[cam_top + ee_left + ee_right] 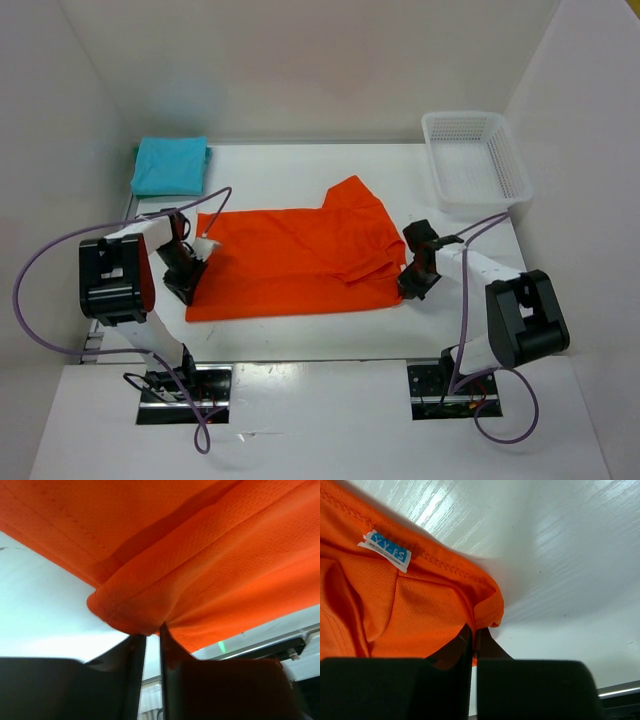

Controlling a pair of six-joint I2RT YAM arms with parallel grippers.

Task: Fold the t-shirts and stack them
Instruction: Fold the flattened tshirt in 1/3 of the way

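Note:
The bright orange-red t-shirt lies spread across the middle of the white table. My left gripper is at the shirt's near-left edge. In the left wrist view the orange cloth puckers into the narrow-set tips of that gripper, pinched there. My right gripper is at the near-right corner. It is shut on a bunched hem of the orange shirt, near a blue-and-white label. A folded turquoise-blue t-shirt rests at the back left.
A white plastic mesh basket stands at the back right corner of the table. White walls close in the left, back and right sides. Purple cables loop out from both arms near the table's front edge.

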